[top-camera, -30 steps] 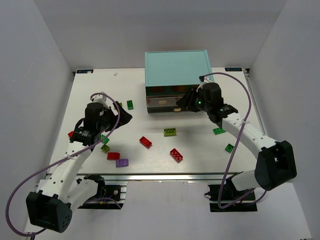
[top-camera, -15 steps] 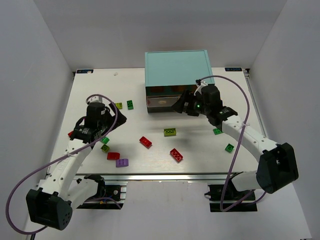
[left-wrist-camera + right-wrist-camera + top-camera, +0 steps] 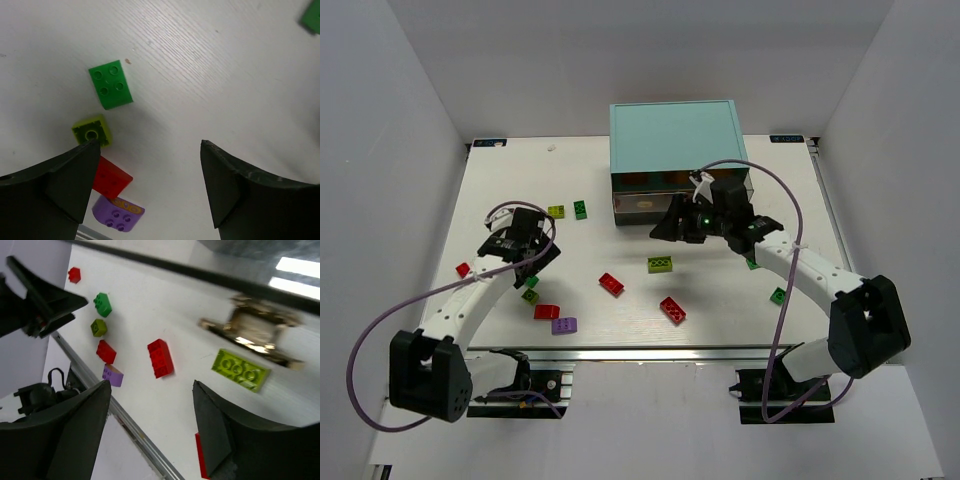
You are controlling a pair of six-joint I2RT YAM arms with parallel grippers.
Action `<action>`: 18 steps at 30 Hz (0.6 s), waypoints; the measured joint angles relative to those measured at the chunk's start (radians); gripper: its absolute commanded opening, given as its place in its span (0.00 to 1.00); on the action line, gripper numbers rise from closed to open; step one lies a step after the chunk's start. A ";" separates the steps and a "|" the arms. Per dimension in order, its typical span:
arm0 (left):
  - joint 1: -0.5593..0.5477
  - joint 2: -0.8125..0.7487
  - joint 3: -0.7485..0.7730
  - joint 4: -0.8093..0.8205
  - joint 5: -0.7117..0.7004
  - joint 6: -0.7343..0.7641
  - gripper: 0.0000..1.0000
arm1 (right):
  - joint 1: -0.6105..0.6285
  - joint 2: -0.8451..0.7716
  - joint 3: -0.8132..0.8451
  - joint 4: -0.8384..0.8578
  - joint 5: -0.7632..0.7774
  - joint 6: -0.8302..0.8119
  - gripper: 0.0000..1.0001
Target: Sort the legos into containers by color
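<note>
Legos (image 3: 611, 283) scattered; purple lego (image 3: 563, 325) nearest table (image 3: 720, 322) front edge.

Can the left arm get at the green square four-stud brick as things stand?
Probably yes: the green square four-stud brick lies just ahead of the open left gripper, nothing on it, with the yellow-green brick beside it.

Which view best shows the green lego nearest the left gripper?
Left wrist: the green lego is close, whole, studs clear. Top external shows a speck beside the left gripper; right wrist shows it small and distant.
</note>
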 measured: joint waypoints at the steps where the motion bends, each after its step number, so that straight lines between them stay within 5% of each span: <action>1: 0.004 0.023 0.001 -0.001 -0.017 -0.006 0.89 | 0.008 0.004 0.003 -0.001 -0.012 -0.007 0.68; 3: 0.014 0.071 0.009 -0.004 -0.044 -0.015 0.88 | 0.025 0.007 0.011 0.000 -0.035 -0.029 0.59; 7: 0.049 0.195 0.051 -0.019 -0.080 -0.024 0.87 | 0.053 0.009 0.037 0.019 -0.102 -0.080 0.58; 10: 0.074 0.278 0.084 -0.021 -0.093 -0.026 0.87 | 0.073 0.021 0.090 0.008 -0.148 -0.158 0.72; 18: 0.106 0.359 0.097 -0.014 -0.087 -0.029 0.84 | 0.092 0.033 0.178 -0.114 -0.208 -0.416 0.78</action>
